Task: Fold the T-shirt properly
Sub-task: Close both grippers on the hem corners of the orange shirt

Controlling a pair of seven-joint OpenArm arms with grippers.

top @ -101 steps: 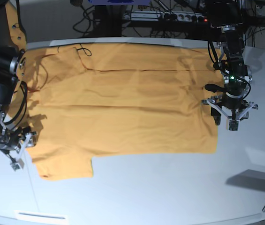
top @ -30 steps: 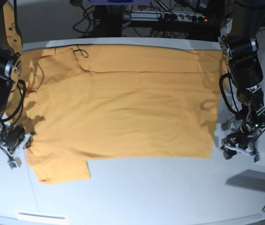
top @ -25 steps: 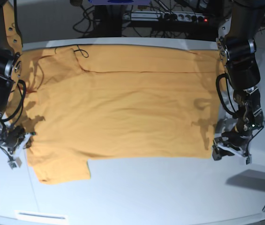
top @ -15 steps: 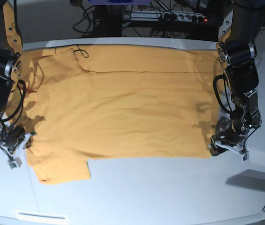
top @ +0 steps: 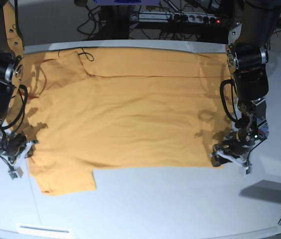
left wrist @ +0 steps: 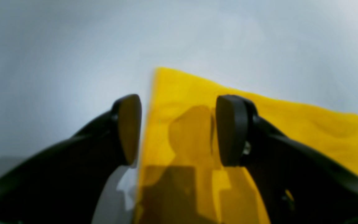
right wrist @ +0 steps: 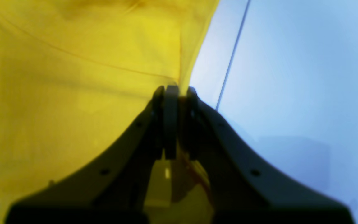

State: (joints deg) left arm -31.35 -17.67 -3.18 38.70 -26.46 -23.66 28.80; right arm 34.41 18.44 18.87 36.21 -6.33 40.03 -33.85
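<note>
Straddling the T-shirt's [top: 130, 119] near right corner, left gripper [left wrist: 179, 130] jaws spread wide, one finger [left wrist: 231, 127] over cloth. Right gripper [right wrist: 174, 121] pinched tight on shirt edge, near left. Orange-yellow shirt flat, wrinkled, across white table [top: 180, 209].

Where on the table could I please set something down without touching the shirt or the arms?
The widest bare table is the near strip below the T-shirt, between its hem and the front edge. The far edge is crowded with cables. The right gripper and left gripper occupy the shirt's near corners.
</note>
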